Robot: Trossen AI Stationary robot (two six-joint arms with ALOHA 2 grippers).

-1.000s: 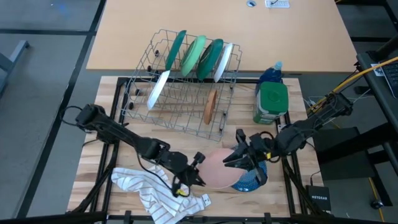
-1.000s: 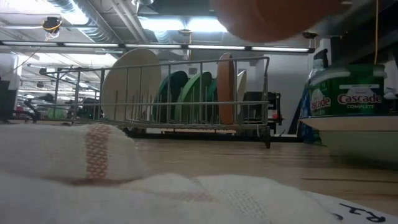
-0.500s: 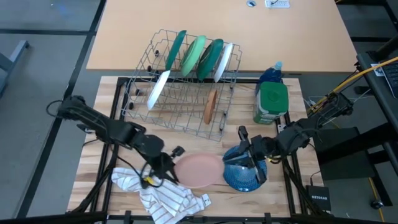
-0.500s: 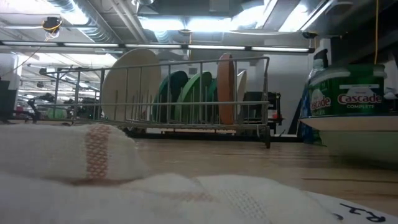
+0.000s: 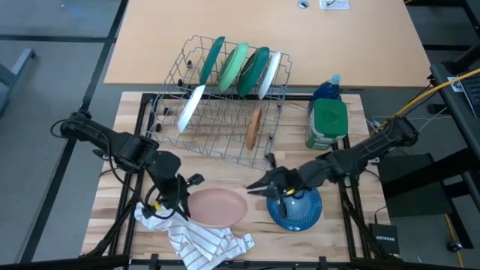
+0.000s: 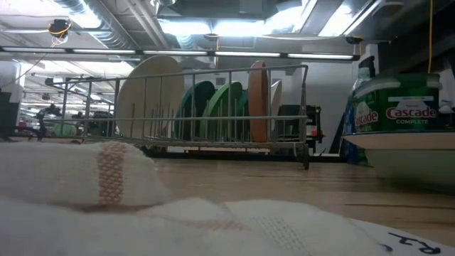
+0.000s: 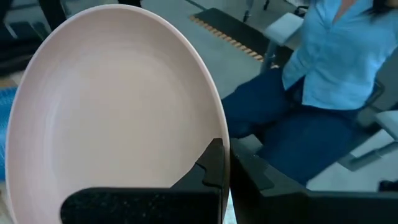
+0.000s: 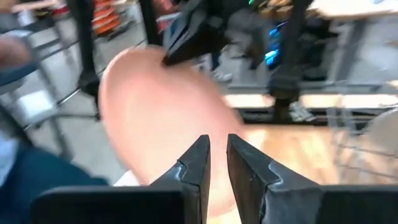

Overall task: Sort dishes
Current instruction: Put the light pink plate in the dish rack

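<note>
A pink plate (image 5: 219, 208) hangs over the table's near side, just right of the striped cloth, with my left gripper (image 5: 182, 199) shut on its left rim. My right gripper (image 5: 255, 189) points toward the table's left, close to the plate's right rim, its fingers (image 8: 198, 163) a narrow gap apart with nothing between them. A blue bowl (image 5: 296, 211) rests on the table under the right arm. In the wire rack (image 5: 169, 124), green and white plates (image 5: 238, 66) stand on edge at the back. A white plate (image 5: 191, 107) and a tan plate (image 5: 255, 127) stand nearer. My left gripper pinches the pink plate's rim (image 7: 219, 127) between its two fingers, one on the hollow inner face and one behind. It comes from the table's left, slanting down. The plate is clear of the table, slightly tilted. Whether my right gripper touches the plate I cannot tell.
The white striped cloth (image 5: 191, 234) lies crumpled at the near left edge, partly under the plate. A green-lidded detergent container (image 5: 327, 124) and a blue bottle (image 5: 327, 88) stand right of the rack. A seated person (image 7: 329, 68) shows beyond the table.
My left gripper has carried the pink plate from beside the blue bowl toward the table's left edge and upward, turning as it went; the plate now hangs next to the cloth. My right gripper has moved from over the blue bowl toward the left, after the plate.
</note>
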